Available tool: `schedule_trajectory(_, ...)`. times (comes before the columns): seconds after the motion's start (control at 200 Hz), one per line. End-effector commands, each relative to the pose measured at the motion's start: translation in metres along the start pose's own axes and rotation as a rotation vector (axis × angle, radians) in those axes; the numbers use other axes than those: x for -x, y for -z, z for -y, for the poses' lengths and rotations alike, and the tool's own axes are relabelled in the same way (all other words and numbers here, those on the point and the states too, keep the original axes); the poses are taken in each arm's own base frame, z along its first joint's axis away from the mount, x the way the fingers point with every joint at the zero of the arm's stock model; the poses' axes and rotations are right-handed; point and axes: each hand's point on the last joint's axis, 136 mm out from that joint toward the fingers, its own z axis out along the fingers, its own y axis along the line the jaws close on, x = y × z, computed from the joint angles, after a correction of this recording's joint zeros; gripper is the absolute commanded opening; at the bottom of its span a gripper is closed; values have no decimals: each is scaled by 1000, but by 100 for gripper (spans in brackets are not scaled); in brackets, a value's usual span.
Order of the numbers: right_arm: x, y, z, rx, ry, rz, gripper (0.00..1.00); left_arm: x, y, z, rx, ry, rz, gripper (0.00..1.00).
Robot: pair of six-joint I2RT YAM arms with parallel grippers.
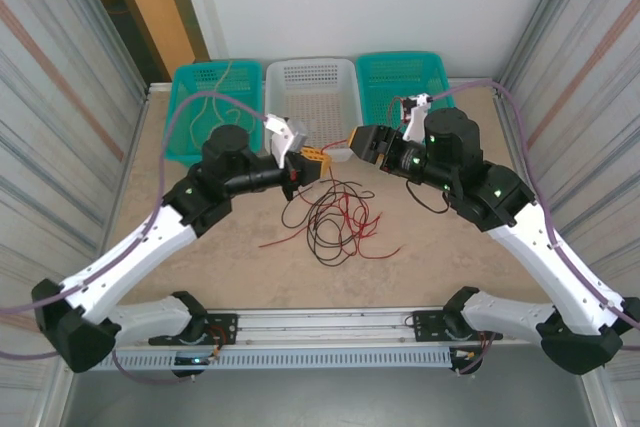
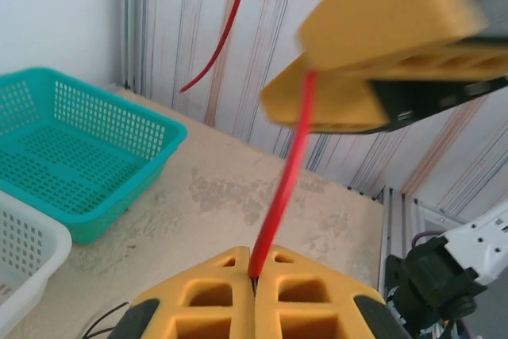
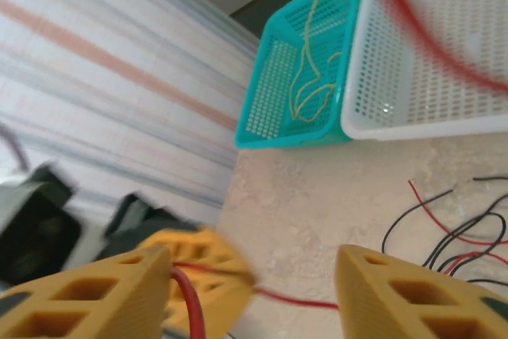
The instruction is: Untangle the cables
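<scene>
Roughly, the job looks partway done: one yellow cable (image 3: 300, 69) lies sorted in the left teal basket (image 1: 185, 147), while a loose tangle of red and black cables (image 1: 335, 217) is spread on the table (image 1: 200, 257) between the arms. The left fingers (image 2: 313, 279) are pinched shut on a red cable (image 2: 282, 188), held above the table near the white basket (image 1: 312, 62). The right fingers (image 3: 397, 291) stand wide apart just beside them, gripping nothing. By my read, this red strand needs pulling free and binning, then the rest.
</scene>
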Motion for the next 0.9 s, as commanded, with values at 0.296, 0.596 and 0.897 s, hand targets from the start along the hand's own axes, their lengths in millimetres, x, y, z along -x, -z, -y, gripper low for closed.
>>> schedule_trajectory(0.296, -44, -25, 69, -169, -67, -91, 73, 43, 40, -37, 224, 216, 134, 0)
schedule_trajectory(0.596, -60, -37, 68, -135, -83, -142, 79, 58, 47, -36, 208, 308, 198, 0)
schedule_trajectory(0.897, -100, -94, 41, -33, -88, -234, 67, 73, 51, -33, 185, 351, 249, 0)
